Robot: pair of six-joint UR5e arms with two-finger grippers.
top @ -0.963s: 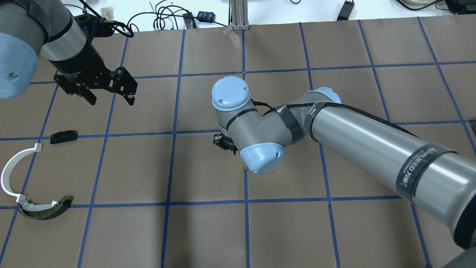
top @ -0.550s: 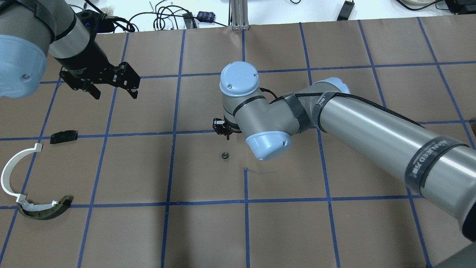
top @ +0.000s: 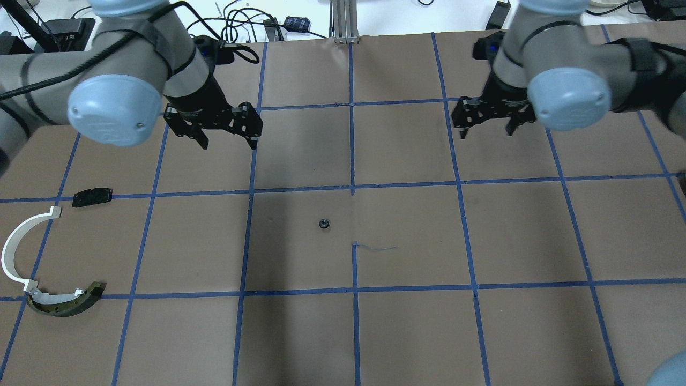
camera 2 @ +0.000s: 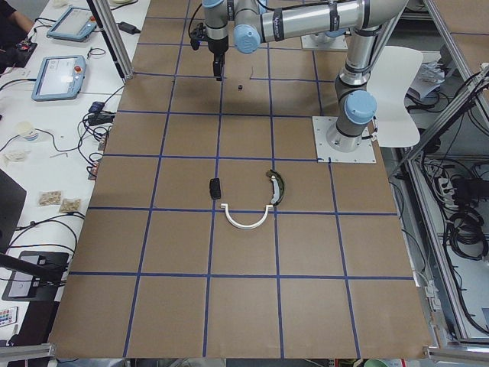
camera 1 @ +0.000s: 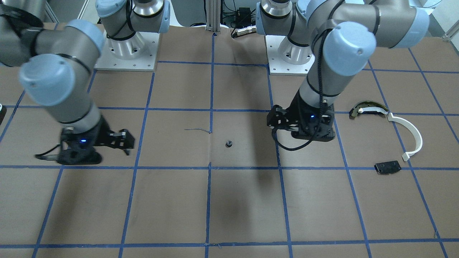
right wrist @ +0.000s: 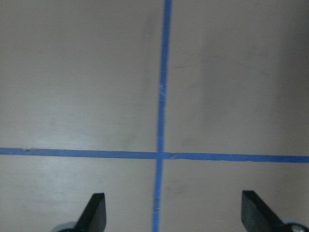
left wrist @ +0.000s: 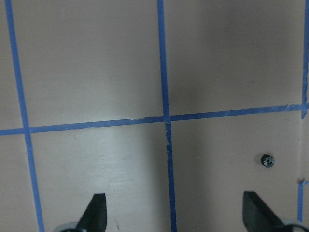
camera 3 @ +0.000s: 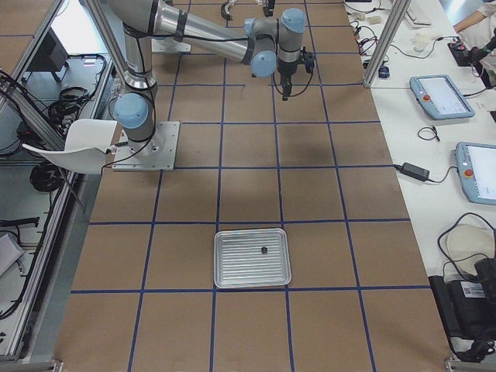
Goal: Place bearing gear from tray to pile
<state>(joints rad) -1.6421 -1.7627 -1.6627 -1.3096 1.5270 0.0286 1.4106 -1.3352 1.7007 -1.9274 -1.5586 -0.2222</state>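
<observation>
The bearing gear (top: pixel 323 223), a tiny black ring, lies alone on the brown paper near the table's middle; it also shows in the front view (camera 1: pixel 228 144) and the left wrist view (left wrist: pixel 267 161). The pile lies at the table's left end: a white arc strip (top: pixel 13 246), a dark-and-yellowish curved piece (top: pixel 64 303) and a black block (top: pixel 92 196). My left gripper (top: pixel 228 140) is open and empty, behind and left of the gear. My right gripper (top: pixel 485 128) is open and empty at the far right. The tray (camera 3: pixel 240 267) shows only in the exterior right view.
The table is covered in brown paper with a blue tape grid. A small dark part (camera 3: pixel 264 250) lies in the tray. Cables and a metal post (top: pixel 343 21) sit beyond the far edge. A short tape scrap (top: pixel 375 247) lies just right of the gear.
My right arm has pulled away from the table's middle to the far right, and the gear has come into view on the paper. My left gripper has moved right, towards the middle.
</observation>
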